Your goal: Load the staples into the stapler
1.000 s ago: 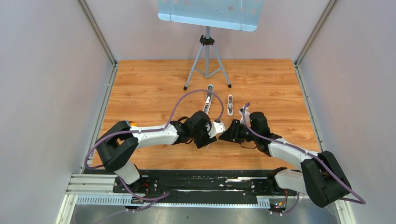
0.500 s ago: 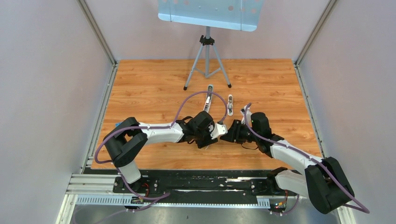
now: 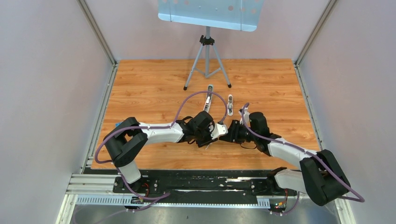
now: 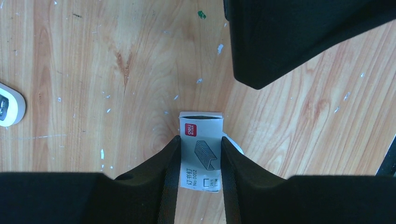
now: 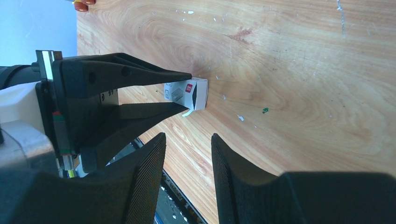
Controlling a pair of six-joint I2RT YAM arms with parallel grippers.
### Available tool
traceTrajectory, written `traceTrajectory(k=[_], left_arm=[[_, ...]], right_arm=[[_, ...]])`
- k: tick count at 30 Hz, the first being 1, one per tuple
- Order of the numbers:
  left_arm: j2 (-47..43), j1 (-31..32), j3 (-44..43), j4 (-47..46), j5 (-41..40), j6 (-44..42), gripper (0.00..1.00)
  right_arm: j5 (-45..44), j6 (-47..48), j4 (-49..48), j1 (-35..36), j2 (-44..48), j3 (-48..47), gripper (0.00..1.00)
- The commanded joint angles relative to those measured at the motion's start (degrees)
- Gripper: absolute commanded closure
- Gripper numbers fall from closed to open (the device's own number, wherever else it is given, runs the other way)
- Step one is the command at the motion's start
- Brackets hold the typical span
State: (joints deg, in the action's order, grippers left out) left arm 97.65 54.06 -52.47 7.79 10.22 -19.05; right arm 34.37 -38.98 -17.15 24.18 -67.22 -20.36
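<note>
stapler cut off by frame edge

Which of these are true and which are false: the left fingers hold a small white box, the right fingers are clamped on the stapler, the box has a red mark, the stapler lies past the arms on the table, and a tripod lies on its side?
1. The left fingers hold a small white box. True.
2. The right fingers are clamped on the stapler. False: they are open and empty, facing the box; the stapler lies apart from them on the table.
3. The box has a red mark. True: a red square at one corner.
4. The stapler lies on the table beyond both arms. True.
5. The tripod lies on its side. False: it stands upright at the far end.
</note>
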Motion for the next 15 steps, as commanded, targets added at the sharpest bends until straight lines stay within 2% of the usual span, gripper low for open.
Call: traceTrajectory(k=[1,15], left_arm=[[-0.8,-0.2,0.7,-1.2,1.7,0.6,0.66],[-4.4,-0.2,3.4,-5.7,5.7,1.4,0.66]], right_arm=[[2.3,-0.3,-4.1,-0.7,-2.5,0.5,0.56],[9.3,-5.1,-17.4,-0.5,-12.6,0.2,0.57]])
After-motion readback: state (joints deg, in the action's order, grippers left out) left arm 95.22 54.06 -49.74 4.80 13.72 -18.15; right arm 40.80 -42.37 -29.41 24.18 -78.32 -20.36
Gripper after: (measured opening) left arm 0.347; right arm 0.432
